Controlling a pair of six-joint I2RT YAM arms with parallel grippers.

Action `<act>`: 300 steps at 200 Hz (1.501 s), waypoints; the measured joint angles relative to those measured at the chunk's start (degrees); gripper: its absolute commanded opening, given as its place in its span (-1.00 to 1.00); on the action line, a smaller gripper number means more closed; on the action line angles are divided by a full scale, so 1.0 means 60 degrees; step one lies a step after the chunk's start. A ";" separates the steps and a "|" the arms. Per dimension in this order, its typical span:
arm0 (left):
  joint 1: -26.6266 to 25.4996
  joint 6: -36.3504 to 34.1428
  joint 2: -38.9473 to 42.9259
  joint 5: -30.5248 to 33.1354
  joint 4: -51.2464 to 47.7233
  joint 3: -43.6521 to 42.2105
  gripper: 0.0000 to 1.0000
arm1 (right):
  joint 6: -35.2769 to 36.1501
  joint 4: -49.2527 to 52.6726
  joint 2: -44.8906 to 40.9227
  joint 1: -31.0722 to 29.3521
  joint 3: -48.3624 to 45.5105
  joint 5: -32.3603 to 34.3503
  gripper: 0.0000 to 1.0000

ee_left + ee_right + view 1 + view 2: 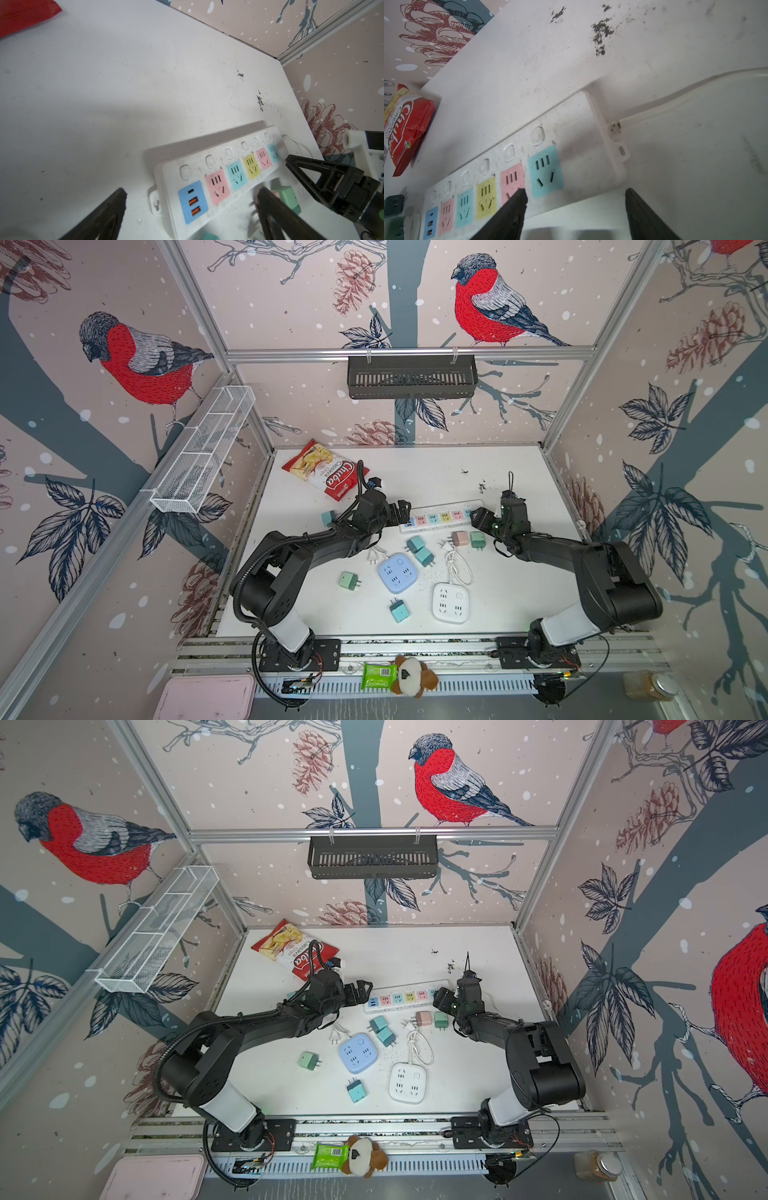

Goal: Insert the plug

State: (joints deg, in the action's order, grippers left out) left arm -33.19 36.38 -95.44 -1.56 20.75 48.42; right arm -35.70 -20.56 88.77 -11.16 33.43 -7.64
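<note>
While they hover at opposite ends of the power strip [442, 516], apparently to brace it, we find the left gripper [193, 192] and right gripper [576, 192] open, holding nothing.

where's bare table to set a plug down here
Widest bare patch: behind the power strip, from the chip bag to the right wall. Another in front on the right, between the white socket cube and the right arm. Crowded: the middle, with plugs and cords between strip and blue socket cube.
</note>
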 measured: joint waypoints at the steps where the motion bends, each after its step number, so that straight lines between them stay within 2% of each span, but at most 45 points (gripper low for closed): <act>1: 0.0000 0.0000 -0.0018 0.0011 -0.0011 0.0015 0.95 | 0.0004 0.0000 0.0018 0.0000 0.0026 0.0004 0.47; 47: -0.0004 0.0007 -0.0729 0.0117 -0.0164 0.0470 0.95 | 0.0211 0.0098 0.0036 0.0331 0.0444 0.0415 0.49; 116: -0.0007 0.0004 -0.1137 0.0197 -0.0302 0.0787 0.95 | 0.0302 0.0168 0.1526 0.0288 0.1657 0.0353 0.42; 181: -0.0007 0.0036 -0.1177 0.0444 -0.0306 0.0568 0.94 | -0.0029 -0.0015 0.1257 -0.0554 0.0976 0.0346 0.28; 236: -0.0007 0.0109 -0.1158 0.0725 -0.0288 0.0426 0.94 | -0.0284 -0.0080 0.0590 -0.1002 0.0455 0.0812 0.26; 264: -0.0007 0.0109 -0.0648 0.0911 -0.0266 -0.0022 0.94 | -0.0302 0.0051 -0.0095 -0.1133 0.0288 0.1202 0.27; 300: -0.0007 -0.0087 0.1490 0.1588 0.0076 -0.1322 0.94 | -0.0295 0.0525 -0.1501 -0.1789 -0.0153 0.2251 0.26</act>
State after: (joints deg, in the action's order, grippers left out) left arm -33.23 35.86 -86.50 7.97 21.21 40.49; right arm -37.47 -17.41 79.77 -21.89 32.51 5.87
